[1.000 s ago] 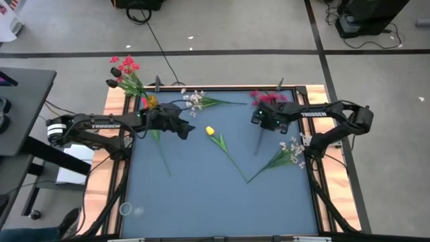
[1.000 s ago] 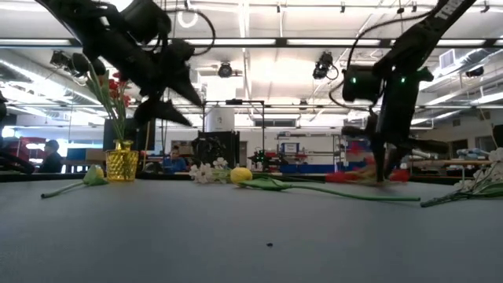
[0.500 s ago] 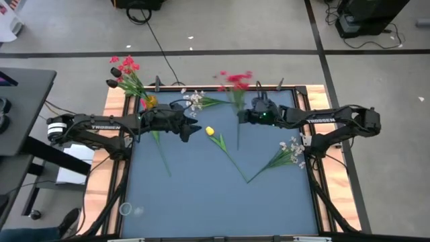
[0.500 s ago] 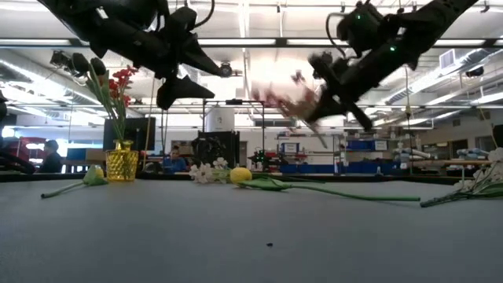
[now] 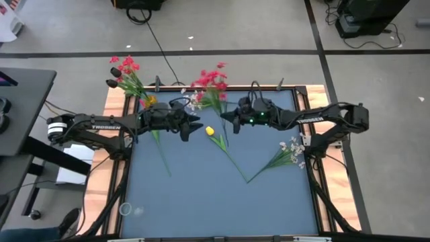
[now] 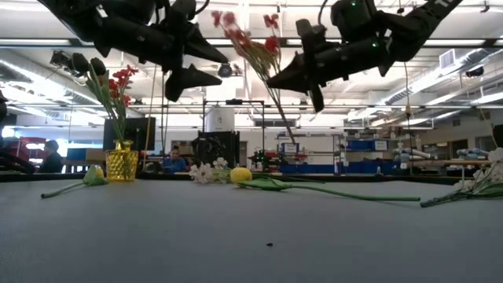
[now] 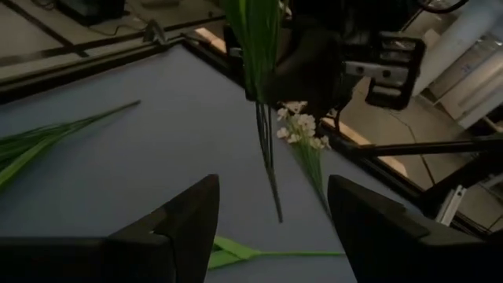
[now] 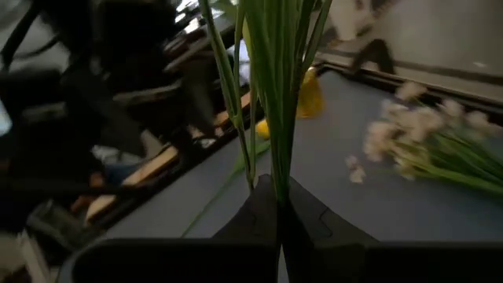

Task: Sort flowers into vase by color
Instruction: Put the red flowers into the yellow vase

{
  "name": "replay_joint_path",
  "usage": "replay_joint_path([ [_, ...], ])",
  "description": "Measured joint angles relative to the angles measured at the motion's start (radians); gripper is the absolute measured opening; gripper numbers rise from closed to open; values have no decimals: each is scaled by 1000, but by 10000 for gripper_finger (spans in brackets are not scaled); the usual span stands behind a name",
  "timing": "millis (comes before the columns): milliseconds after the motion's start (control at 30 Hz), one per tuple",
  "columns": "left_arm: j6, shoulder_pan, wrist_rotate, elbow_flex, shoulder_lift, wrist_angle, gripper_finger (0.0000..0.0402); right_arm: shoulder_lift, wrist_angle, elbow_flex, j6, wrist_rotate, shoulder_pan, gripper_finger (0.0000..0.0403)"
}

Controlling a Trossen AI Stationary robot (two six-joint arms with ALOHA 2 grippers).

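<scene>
My right gripper (image 5: 224, 122) (image 6: 277, 82) is shut on a bunch of red flowers (image 5: 211, 77) (image 6: 236, 22), held high over the table's far middle. My left gripper (image 5: 195, 126) (image 6: 222, 67) stands open just left of the bunch. In the left wrist view the bunch's stem ends (image 7: 268, 169) hang ahead of the open fingers (image 7: 189, 224). At the far left corner a gold vase (image 6: 122, 161) holds red flowers (image 5: 125, 69). A yellow tulip (image 5: 210, 131) and two white sprays (image 5: 290, 149) (image 5: 195, 101) lie flat on the mat. My right gripper pinches the red flowers' green stems (image 8: 275, 161) between its two fingers, well above the stems' lower ends (image 6: 292, 140). The fingers come nearly level from the table's right and lie across the stems. The bunch is lifted clear, near upright, blossoms up and leaning left.
Another green-stemmed flower (image 5: 161, 151) lies partly under my left arm, its head (image 6: 94, 177) near the vase. The blue mat (image 5: 201, 202) is bare toward the near edge. Wooden table rims (image 5: 114, 107) frame the mat.
My right gripper has risen and gone toward the table's left with the red flowers, rolling and tipping from pointing down to nearly level. The bunch has swung from lying at the far right of the mat to near upright, lifted clear. My left gripper has tipped up.
</scene>
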Motion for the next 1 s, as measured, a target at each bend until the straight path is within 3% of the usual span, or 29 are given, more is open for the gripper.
replay_joint_path([
  [300,22,0,2,0,0,112,243,105,-5,147,-153,-31,24,9],
  [733,46,49,-12,0,0,192,236,208,-35,286,-267,-157,25,9],
  [867,96,53,-12,0,0,216,190,207,-51,288,-286,-165,25,9],
  [1000,151,55,-12,0,0,222,103,205,-71,288,-261,-143,25,17],
])
